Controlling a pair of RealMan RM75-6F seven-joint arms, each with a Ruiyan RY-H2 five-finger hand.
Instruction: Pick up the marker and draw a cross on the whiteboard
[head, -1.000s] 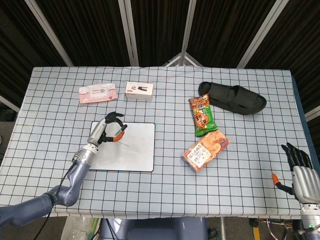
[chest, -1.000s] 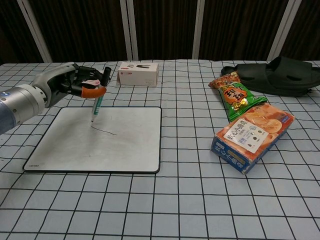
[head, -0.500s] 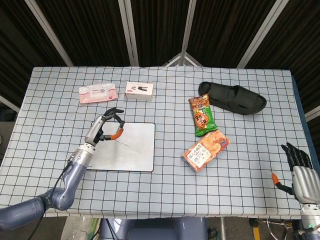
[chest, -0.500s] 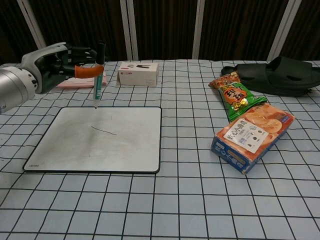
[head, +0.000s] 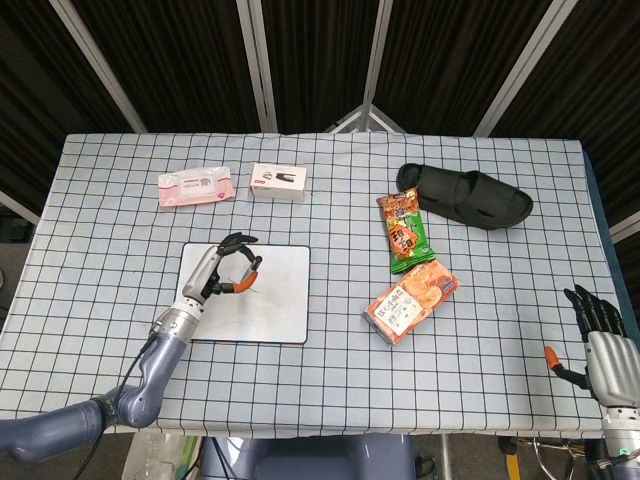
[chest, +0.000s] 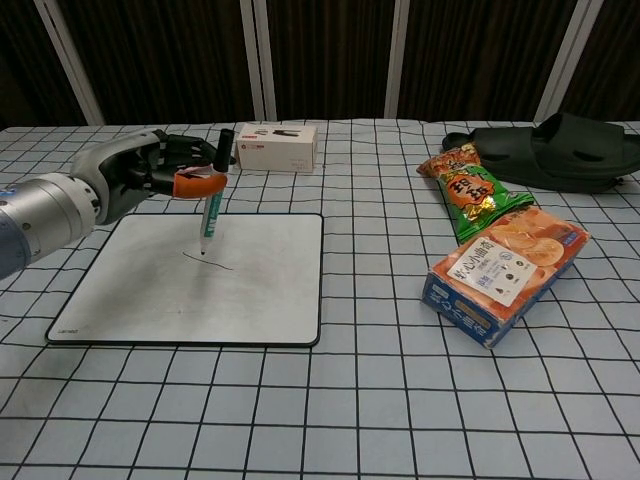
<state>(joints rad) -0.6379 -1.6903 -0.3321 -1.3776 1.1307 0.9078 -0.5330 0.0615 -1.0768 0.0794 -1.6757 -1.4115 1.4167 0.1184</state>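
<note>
Upright marker (chest: 212, 196), tip just above whiteboard (chest: 262, 290).

whiteboard (chest: 200, 278): flat on counter (chest: 330, 420), left of centre
marker (chest: 212, 195): upright over whiteboard, tip at drawn line, in left hand (chest: 140, 175)
two boxes (head: 277, 182): behind whiteboard
snack packs (chest: 505, 262): right of whiteboard
slipper (head: 465, 197): behind snack packs
right hand (head: 598, 345): counter's near right corner
</note>
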